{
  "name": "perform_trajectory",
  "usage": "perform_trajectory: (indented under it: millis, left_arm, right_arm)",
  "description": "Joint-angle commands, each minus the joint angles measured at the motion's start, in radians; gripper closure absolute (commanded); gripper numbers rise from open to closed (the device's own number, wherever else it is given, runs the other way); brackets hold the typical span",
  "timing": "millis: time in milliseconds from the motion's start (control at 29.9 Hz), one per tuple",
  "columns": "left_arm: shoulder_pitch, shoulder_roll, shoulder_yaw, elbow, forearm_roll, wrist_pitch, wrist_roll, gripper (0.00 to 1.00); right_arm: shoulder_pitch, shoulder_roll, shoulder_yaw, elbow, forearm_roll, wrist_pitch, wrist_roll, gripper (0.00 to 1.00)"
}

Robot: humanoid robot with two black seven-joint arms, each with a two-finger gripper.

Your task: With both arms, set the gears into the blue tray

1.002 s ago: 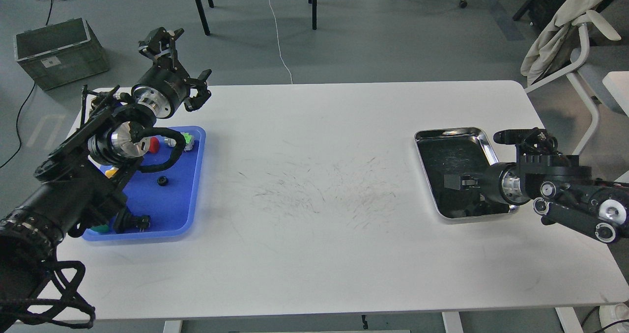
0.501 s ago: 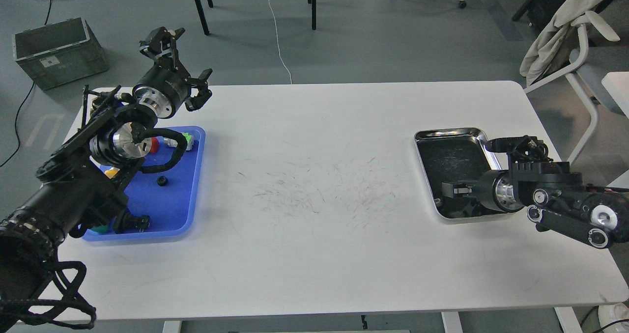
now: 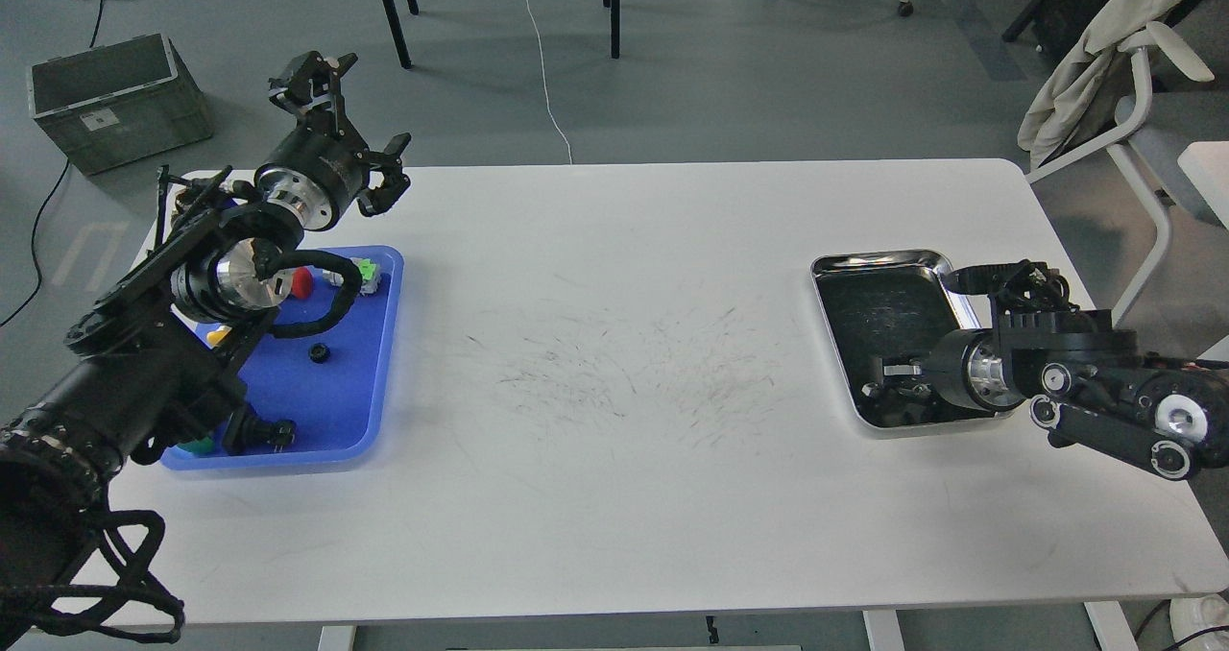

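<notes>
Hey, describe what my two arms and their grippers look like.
Both arms are matte black with shiny silver joint rings. The left arm carries a looping black braided cable; its gripper has claw-like black jaws. The right arm shows white round caps; its gripper is dark.

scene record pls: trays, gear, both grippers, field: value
blue tray: table's left side, holds a gear and coloured parts
gear: lying in blue tray, free of both grippers
steel tray: table's right side, black liner
left gripper: open, raised beyond blue tray's far end, holds nothing
right gripper: low over steel tray's near end; open or shut unclear
second gear: not discernible
</notes>
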State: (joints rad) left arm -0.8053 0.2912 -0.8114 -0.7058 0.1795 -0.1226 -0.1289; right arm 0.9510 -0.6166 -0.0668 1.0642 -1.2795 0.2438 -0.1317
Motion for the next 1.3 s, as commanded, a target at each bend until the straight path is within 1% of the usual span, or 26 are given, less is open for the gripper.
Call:
perform_trajectory:
  millis: [0,167,267,401,434,468,501,534,601,635,668,935,1069,1203,1269]
  left_arm:
    - [0.000,0.002,0.000,0.000,0.000,0.000,0.000,0.02]
    - [-0.002,0.002,0.001,0.000,0.000,0.000,0.000,0.02]
    - [-0.003,0.002,0.001,-0.001,0.000,0.000,0.000,0.02]
    - [-0.005,0.002,0.001,0.000,0.000,0.000,0.000,0.02]
    - [-0.006,0.002,0.000,0.000,0.000,0.000,0.000,0.02]
    - [-0.006,0.002,0.001,-0.001,0.000,0.001,0.000,0.02]
    - [-0.006,0.002,0.001,-0.001,0.000,0.001,0.000,0.02]
    - [-0.006,0.002,0.001,-0.001,0.000,0.001,0.000,0.02]
    - [-0.005,0.002,0.000,0.000,0.000,0.001,0.000,0.02]
    - [-0.005,0.002,0.001,0.000,0.000,0.001,0.000,0.02]
    - [-0.005,0.002,0.001,-0.001,0.000,0.001,0.000,0.02]
    - [-0.005,0.002,0.001,-0.001,0.000,0.000,0.000,0.02]
    - [-0.005,0.005,0.001,0.000,0.000,0.000,0.000,0.02]
    - [-0.005,0.002,0.003,0.000,0.000,0.001,0.002,0.02]
    - [-0.005,-0.003,0.003,-0.001,0.000,0.001,0.002,0.02]
  right_arm:
    - [0.018,-0.006,0.001,0.005,0.003,-0.001,0.001,0.98]
    - [0.071,-0.028,0.002,0.016,0.009,-0.001,0.001,0.98]
    - [0.103,-0.044,0.002,0.046,0.011,-0.001,0.001,0.98]
    - [0.117,-0.055,0.005,0.054,0.012,-0.001,0.003,0.98]
    - [0.117,-0.057,0.007,0.054,0.012,-0.001,0.003,0.98]
    - [0.117,-0.058,0.007,0.054,0.012,-0.001,0.003,0.93]
    - [0.115,-0.058,0.007,0.054,0.012,-0.001,0.004,0.82]
    - [0.115,-0.058,0.007,0.053,0.012,-0.001,0.004,0.63]
    - [0.112,-0.058,0.007,0.051,0.014,-0.001,0.004,0.00]
    - [0.112,-0.058,0.004,0.051,0.014,0.000,0.004,0.04]
    - [0.111,-0.058,0.004,0.051,0.014,0.000,0.004,0.02]
    - [0.117,-0.075,0.004,0.059,0.012,0.003,0.003,0.02]
    - [0.143,-0.121,0.001,0.115,0.006,0.041,-0.003,0.02]
    - [0.144,-0.129,-0.001,0.115,0.002,0.046,-0.026,0.04]
    - [0.132,-0.127,-0.002,0.109,0.000,0.046,-0.029,0.05]
